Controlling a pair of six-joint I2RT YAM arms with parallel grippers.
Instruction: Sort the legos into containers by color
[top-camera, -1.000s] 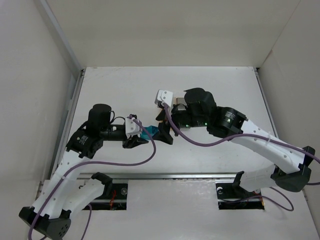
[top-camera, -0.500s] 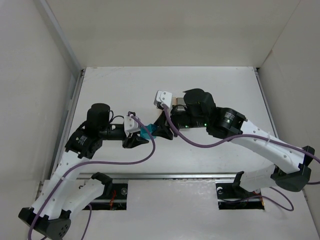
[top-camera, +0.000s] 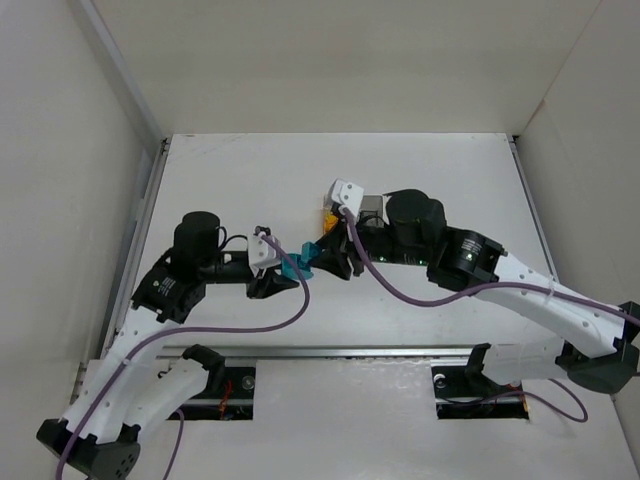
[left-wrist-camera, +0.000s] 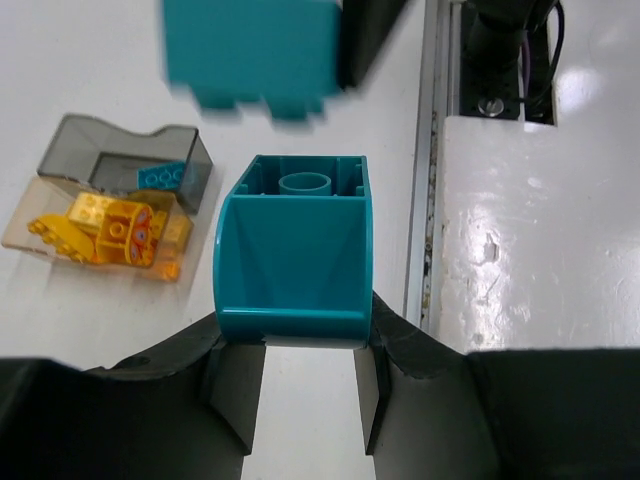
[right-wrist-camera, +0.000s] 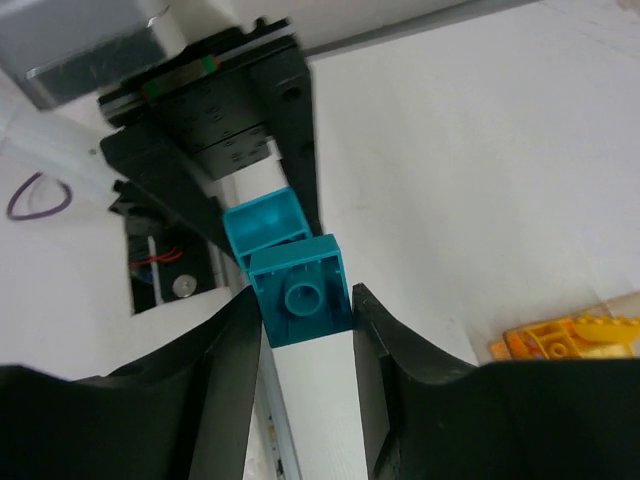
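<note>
Left wrist view: left gripper (left-wrist-camera: 300, 372) is partly closed, its pads clamping the lower end of teal brick A (left-wrist-camera: 293, 245), hollow underside facing the camera. Teal brick B (left-wrist-camera: 250, 50) hangs just beyond it, blurred, with a dark finger against its right side. A strip of worktop (left-wrist-camera: 60, 90) shows between A and B, so they read as apart here.

Right wrist view: right gripper (right-wrist-camera: 305, 312) is also partly closed, pinching brick B from both sides, hollow underside toward the lens. Brick A overlaps B's far corner in this view, so I cannot tell contact from it.

Both bricks are held in the air, left of the paired boxes. The amber box (left-wrist-camera: 40, 205) holds the orange and yellow legos (left-wrist-camera: 110, 228). The grey box (left-wrist-camera: 100, 140) holds one teal piece (left-wrist-camera: 160, 177).

Judgement: one arm per brick, with opposed grips, suggests two stuck teal bricks being pulled apart so each can go into the grey box on its own.

Versus one second ago (top external):
- Right jaws stood much wider then, and have since closed on B.
- Right wrist has shifted right, uncovering an orange corner of the boxes.
- Left arm sits where it was, with its grip unchanged.
- The teal between the grippers read as one lump, and now looks stepped, as two pieces.
</note>
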